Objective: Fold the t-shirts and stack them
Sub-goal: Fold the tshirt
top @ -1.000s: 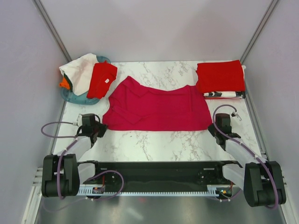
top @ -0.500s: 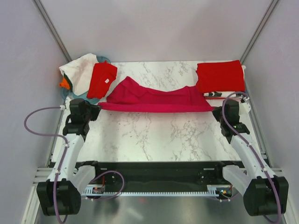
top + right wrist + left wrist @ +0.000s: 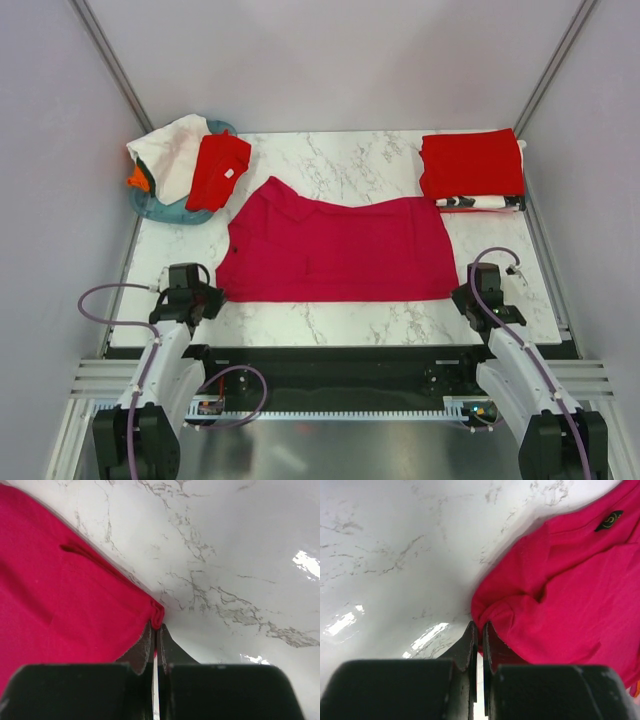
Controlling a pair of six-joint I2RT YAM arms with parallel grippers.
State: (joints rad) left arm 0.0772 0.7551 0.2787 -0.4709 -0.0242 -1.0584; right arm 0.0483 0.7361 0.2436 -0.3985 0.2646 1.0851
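The crimson-magenta t-shirt (image 3: 335,250) lies spread flat across the middle of the marble table, its collar toward the back left. My left gripper (image 3: 205,297) is shut on the shirt's near left corner; the left wrist view shows the jaws (image 3: 479,626) pinching a bunched fold of the cloth (image 3: 570,595). At the near right corner my right gripper (image 3: 462,296) is shut too, its tips (image 3: 155,626) nipping the crimson hem (image 3: 65,595). A folded bright red t-shirt (image 3: 472,165) tops a stack at the back right, with a black-and-white one (image 3: 480,202) under it.
A round teal basket (image 3: 165,207) sits at the back left, holding a white shirt (image 3: 170,150), a red shirt (image 3: 218,170) and a bit of orange cloth (image 3: 138,180). Walls close in the table on both sides and the back.
Both grippers, holding the crimson shirt's corners, lifted it taut toward the back of the table, then drew it back to the near edge. It now lies flatter and smoother.
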